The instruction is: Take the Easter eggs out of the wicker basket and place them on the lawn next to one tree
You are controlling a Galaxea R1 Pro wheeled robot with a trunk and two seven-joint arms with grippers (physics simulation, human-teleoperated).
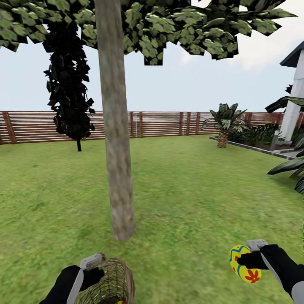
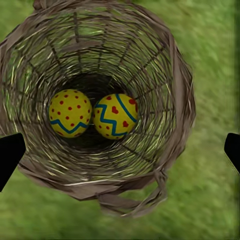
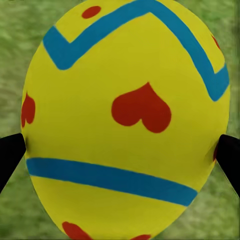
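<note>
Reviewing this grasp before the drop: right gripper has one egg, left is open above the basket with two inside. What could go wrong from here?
1. The right gripper pinches the held egg only at its sides, above the lawn; it could slip and roll.
2. The wicker basket looks upright below the open left gripper; if knocked, its two eggs might spill.
3. Released here, the egg may land rather far from the tree.

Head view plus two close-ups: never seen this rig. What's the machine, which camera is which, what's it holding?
These are simulator renders from a wheeled two-armed robot. The wide picture comes from its head camera, looking over a lawn at a tree. The other two come from cameras at each wrist, looking along the fingers. The left gripper is open and empty above a wicker basket; its wrist camera looks in at two Easter eggs. The right gripper is shut on a third egg, which looms large in its wrist view.
</note>
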